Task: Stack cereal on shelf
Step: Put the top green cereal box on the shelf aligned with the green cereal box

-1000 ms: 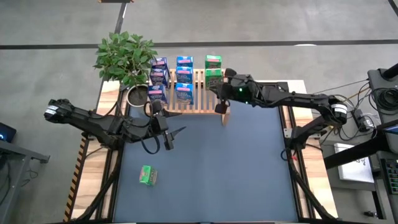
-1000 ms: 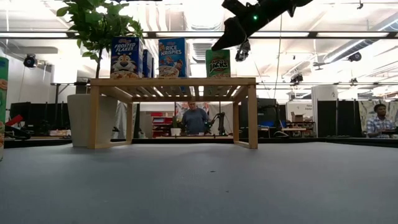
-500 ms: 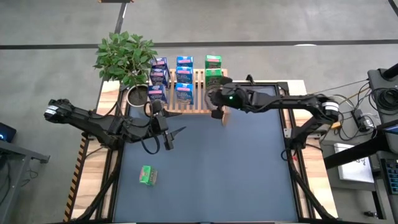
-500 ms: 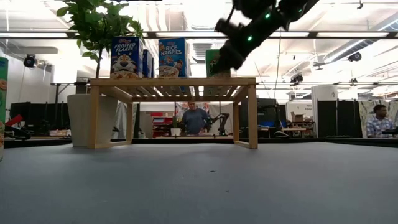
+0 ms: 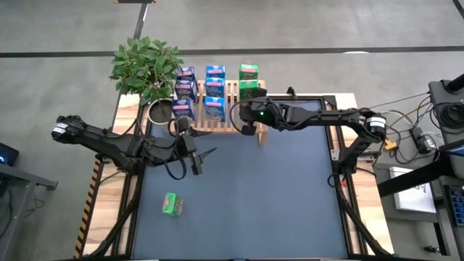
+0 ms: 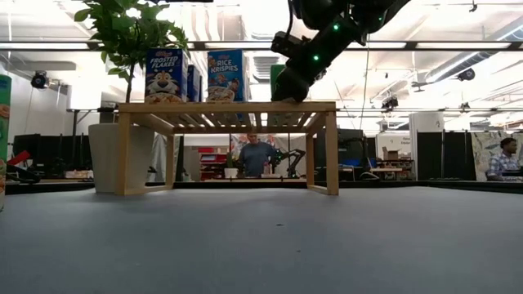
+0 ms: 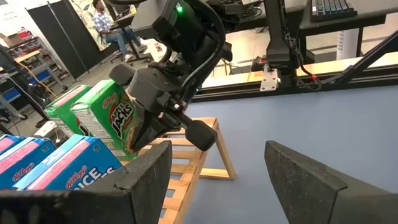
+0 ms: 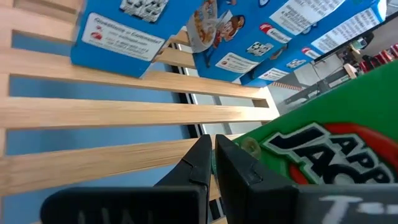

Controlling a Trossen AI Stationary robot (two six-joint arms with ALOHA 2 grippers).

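Observation:
The wooden shelf stands at the table's far edge. Several blue cereal boxes and two green ones stand upright on its slats. One more green box lies on the blue mat, near left. My right gripper is shut, and its tips stand just over the slats at the front green box's lower near corner. My left gripper hovers open over the mat before the shelf, with nothing between its fingers. My right gripper reaches in from the table's right, slanting down, with its shut fingertips beside the near lower edge of the front green box. I cannot tell whether they touch the box. The box stands upright on the slats.
A potted plant stands at the shelf's left end. The low view shows room under the shelf, and people sit in the room beyond. The mat's middle and right are bare.
My right gripper has come down and toward the table's left, from above the shelf's right end to in front of the front green box, rolling a little on the way. It has stayed shut. The boxes have kept their places.

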